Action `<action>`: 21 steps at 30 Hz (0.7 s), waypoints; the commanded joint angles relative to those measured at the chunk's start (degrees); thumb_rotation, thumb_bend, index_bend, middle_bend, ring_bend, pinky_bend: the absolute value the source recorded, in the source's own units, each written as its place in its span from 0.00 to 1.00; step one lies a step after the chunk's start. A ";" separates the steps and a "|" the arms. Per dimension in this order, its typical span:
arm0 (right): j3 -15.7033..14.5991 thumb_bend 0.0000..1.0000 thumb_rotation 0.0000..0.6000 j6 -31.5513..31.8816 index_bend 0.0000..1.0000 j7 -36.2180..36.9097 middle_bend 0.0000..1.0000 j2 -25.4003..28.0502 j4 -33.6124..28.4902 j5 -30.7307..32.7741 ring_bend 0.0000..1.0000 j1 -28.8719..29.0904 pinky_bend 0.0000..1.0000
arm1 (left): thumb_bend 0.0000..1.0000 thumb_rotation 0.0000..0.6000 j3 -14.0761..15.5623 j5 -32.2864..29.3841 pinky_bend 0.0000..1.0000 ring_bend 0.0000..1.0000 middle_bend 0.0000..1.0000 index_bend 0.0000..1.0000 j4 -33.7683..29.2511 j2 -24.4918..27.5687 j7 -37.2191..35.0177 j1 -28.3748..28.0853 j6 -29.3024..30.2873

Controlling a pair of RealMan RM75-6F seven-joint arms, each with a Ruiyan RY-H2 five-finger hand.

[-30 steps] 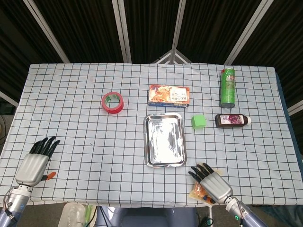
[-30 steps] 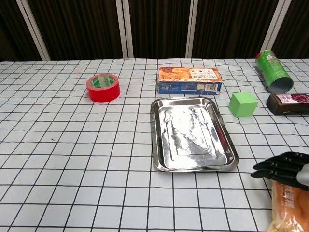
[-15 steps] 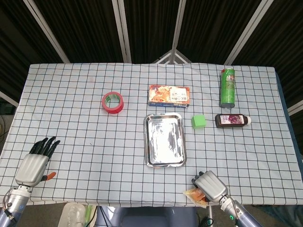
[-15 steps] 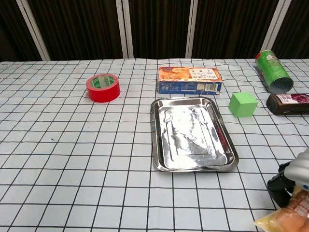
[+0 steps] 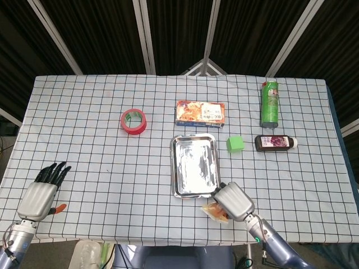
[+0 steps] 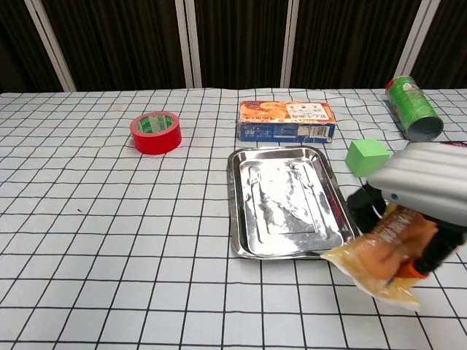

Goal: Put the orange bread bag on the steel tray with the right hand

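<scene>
My right hand [image 5: 233,200] [image 6: 423,193] grips the orange bread bag [image 6: 379,255] [image 5: 213,210] and holds it lifted above the table. The bag hangs tilted beside the steel tray's near right corner, just over its rim. Empty, the steel tray [image 5: 194,166] [image 6: 288,200] lies at the table's middle. At the near left edge my left hand [image 5: 41,191] rests open with its fingers spread, holding nothing.
A red tape roll [image 5: 134,121] [image 6: 155,132] lies left of the tray. Behind the tray stands a snack box [image 5: 200,114] [image 6: 286,121]. A green cube [image 5: 235,144] [image 6: 366,157], a dark bottle [image 5: 275,143] and a green can [image 5: 270,103] [image 6: 412,108] are to the right.
My right hand closed on the bread bag at the near table edge, lifted it and carried it forward and left to the tray's near right corner. The left hand stayed still.
</scene>
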 commanded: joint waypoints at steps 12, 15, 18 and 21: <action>11.18 0.29 1.00 -3.46 0.65 -10.31 0.59 -15.53 9.78 27.48 0.45 18.03 0.67 | 0.08 1.00 -0.31 -0.30 0.09 0.00 0.00 0.00 0.38 1.14 -2.77 -0.33 -0.32; 12.09 0.31 1.00 -2.87 0.65 -11.15 0.59 -17.66 12.49 31.25 0.45 21.01 0.67 | 0.08 1.00 -0.09 0.23 0.09 0.00 0.00 0.00 0.25 1.44 -3.31 -0.17 0.08; 12.28 0.31 1.00 -2.50 0.65 -11.08 0.59 -18.64 14.46 33.99 0.45 23.00 0.67 | 0.08 1.00 0.14 0.94 0.09 0.00 0.00 0.00 0.27 1.67 -3.63 0.06 0.68; 11.90 0.31 1.00 -2.13 0.65 -10.65 0.59 -18.62 15.68 35.41 0.45 24.20 0.67 | 0.08 1.00 0.22 1.32 0.09 0.00 0.00 0.00 0.38 1.80 -4.16 0.22 1.12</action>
